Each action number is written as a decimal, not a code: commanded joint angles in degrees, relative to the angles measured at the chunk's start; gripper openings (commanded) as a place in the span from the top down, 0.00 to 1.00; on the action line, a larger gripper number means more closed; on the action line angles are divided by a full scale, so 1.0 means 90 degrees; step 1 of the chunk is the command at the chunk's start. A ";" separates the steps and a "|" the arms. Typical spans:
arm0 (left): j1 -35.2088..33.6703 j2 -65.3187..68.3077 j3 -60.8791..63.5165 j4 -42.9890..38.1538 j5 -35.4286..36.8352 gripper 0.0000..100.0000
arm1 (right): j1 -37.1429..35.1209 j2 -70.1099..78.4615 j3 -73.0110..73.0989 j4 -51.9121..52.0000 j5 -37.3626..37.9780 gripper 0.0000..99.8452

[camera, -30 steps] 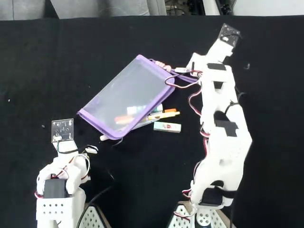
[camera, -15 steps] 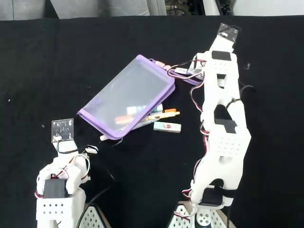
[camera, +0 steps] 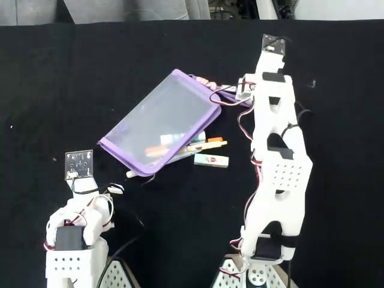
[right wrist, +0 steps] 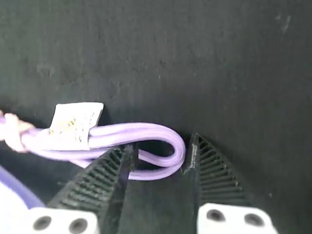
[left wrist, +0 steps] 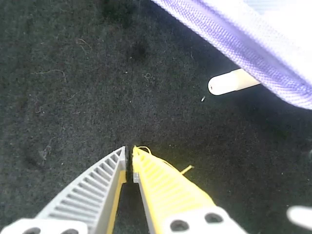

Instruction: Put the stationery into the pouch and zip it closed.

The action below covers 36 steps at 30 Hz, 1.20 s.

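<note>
Pouch: the purple-edged pouch [camera: 159,123] with a clear face lies tilted in the middle of the high view, one corner toward the upper right, flat on the black surface [camera: 72,78].

Loop: a purple cord loop [right wrist: 136,130] runs off the pouch's upper-right corner, past a pink knot [right wrist: 9,132] and a white tag [right wrist: 75,122].

My right claw: my right claw [right wrist: 161,145] is partly open, its black toothed fingers [right wrist: 207,165] on either side of the bend of the loop. The bend touches one finger, and the other finger overlaps the cord. In the high view this claw is just right of the pouch's upper corner, with my right arm [camera: 279,174] stretched up the right side of the frame.

My left claw: my left claw [left wrist: 130,150] is closed with nothing in it, the grey and yellow fingers meeting at their tips, low over bare surface. My left arm [camera: 75,222] is folded in the lower left of the high view.

Stationery: coloured pens [camera: 207,144] stick out of the pouch's lower-right edge, and more show through its clear face. A small white piece [camera: 211,159] lies on the surface just below them, outside the pouch. A white pen end [left wrist: 234,81] pokes out from under the pouch's lower corner.
</note>
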<state>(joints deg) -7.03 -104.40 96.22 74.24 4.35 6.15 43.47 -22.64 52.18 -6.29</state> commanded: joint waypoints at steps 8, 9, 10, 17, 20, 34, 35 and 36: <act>-0.0034 -0.0020 0.0132 -0.0127 0.0010 0.96 | 0.0205 -0.0044 -0.0904 0.0781 0.0576 0.99; -0.0034 -0.0020 0.0132 -0.0127 0.0010 0.96 | 0.0205 -0.0063 -0.0991 0.0987 0.0586 0.99; -0.0034 -0.0020 0.0132 -0.0127 0.0010 0.96 | 0.0205 -0.0063 -0.1118 0.1231 0.0596 0.99; -0.0034 -0.0020 0.0132 -0.0127 0.0010 0.96 | 0.0313 -0.0063 -0.2203 0.3507 0.1094 0.99; -0.0034 -0.0020 0.0132 -0.0127 0.0010 0.96 | 0.0488 -0.0063 -0.2672 0.4552 0.1446 0.99; -0.0024 -0.0020 0.0132 -0.0127 0.0010 0.96 | 0.3126 -0.0142 -0.3306 0.5441 0.3624 0.99; -0.0024 -0.0020 0.0132 -0.0127 0.0010 0.96 | 0.3263 -0.0142 -0.3209 0.5441 0.3839 0.99; -0.0034 -0.0020 0.0132 -0.0127 0.0010 0.96 | 0.3350 -0.0142 -0.3121 0.5441 0.4083 0.99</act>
<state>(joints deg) -7.03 -104.40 96.22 74.24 4.35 31.03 43.56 -50.07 99.12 23.60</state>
